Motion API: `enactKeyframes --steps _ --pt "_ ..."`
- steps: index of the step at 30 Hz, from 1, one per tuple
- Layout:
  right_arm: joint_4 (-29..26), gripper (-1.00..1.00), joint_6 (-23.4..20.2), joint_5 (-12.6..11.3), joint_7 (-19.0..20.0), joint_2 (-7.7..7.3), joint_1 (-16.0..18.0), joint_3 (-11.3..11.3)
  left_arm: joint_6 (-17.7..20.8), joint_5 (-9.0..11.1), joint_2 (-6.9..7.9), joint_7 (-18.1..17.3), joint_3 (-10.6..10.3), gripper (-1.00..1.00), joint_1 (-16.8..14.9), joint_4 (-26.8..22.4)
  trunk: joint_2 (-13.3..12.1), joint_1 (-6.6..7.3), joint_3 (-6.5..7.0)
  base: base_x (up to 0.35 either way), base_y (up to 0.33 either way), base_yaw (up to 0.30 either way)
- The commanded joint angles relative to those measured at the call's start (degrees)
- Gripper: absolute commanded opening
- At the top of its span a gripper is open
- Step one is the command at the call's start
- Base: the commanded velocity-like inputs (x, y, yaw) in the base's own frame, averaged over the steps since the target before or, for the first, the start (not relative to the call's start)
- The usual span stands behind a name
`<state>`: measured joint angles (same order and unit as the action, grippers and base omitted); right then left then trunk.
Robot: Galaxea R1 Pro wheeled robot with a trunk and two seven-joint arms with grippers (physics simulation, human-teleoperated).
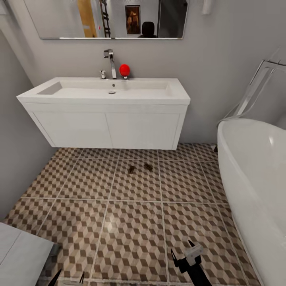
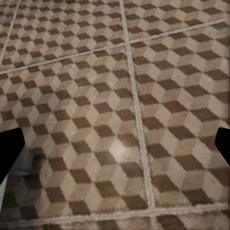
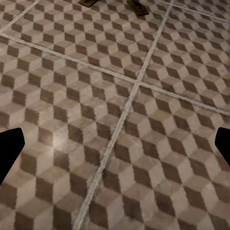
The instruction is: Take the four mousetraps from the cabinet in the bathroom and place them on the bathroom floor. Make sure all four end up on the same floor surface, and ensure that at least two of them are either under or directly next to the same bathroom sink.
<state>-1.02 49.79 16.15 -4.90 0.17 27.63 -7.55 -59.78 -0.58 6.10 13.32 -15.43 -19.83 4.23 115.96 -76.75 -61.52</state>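
Two small brown mousetraps (image 1: 131, 169) (image 1: 148, 167) lie side by side on the cube-patterned bathroom floor (image 1: 131, 234), just in front of the white vanity under the sink (image 1: 107, 91). In the right wrist view both mousetraps (image 3: 88, 2) (image 3: 139, 8) show far ahead, cut by the frame edge. My right gripper (image 1: 182, 251) hangs open and empty low over the tiles, well short of the traps; its fingertips (image 3: 9, 148) stand wide apart. My left gripper (image 1: 69, 277) is open and empty too, and its dark fingertips (image 2: 10, 149) frame bare tiles. The cabinet is in view.
A white bathtub (image 1: 254, 174) fills the right side. A grey-white flat object (image 1: 20, 254) sits at the near left. A red ball (image 1: 124, 70) and a chrome faucet (image 1: 110, 61) stand on the sink's back edge, under a mirror (image 1: 107, 18). Grey walls close the left and back.
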Motion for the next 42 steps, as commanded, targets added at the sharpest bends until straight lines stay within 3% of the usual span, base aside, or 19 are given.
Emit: enactKeyframes --steps 1,20,42 --pt "0.1 1.0 0.4 0.1 -0.5 -0.01 -0.1 -0.4 -0.2 -0.1 -0.03 0.5 -0.5 1.0 0.1 0.2 -0.4 0.23 0.15 0.0 0.0 0.0" --pt "0.1 1.0 1.5 -0.1 -0.9 -0.08 -1.0 -0.4 -0.2 0.0 -0.57 0.5 -0.5 1.0 3.4 0.2 -8.0 4.41 3.56 0.0 0.0 0.0" --pt "0.1 1.0 1.4 -0.2 -1.1 0.26 -1.0 -0.3 -0.2 0.0 -0.61 0.6 -0.4 1.0 4.0 0.3 -16.8 9.24 7.51 0.0 0.0 0.0"
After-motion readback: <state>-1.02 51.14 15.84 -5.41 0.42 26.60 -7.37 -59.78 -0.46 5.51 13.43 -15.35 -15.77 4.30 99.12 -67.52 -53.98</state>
